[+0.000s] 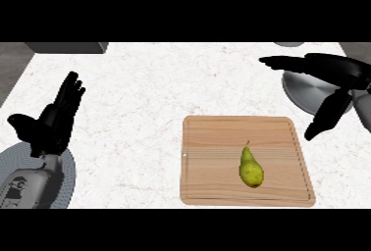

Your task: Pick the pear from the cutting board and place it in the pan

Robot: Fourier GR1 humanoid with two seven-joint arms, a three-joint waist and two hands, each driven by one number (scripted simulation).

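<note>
A yellow-green pear point(251, 168) lies on the wooden cutting board point(210, 147), right of its middle, stem pointing away from me. The grey pan point(304, 93) sits beyond the board's far right corner, partly covered by my right hand point(334, 73). That hand hovers open above the pan, fingers spread leftward and thumb hanging down toward the board's right edge, well apart from the pear. My left hand point(52, 122) rests open at the left, fingers up, holding nothing.
A grey round plate point(66, 169) lies under my left forearm at the lower left. A dark grey box point(69, 47) stands at the counter's far left edge. The counter's left edge runs diagonally at the upper left.
</note>
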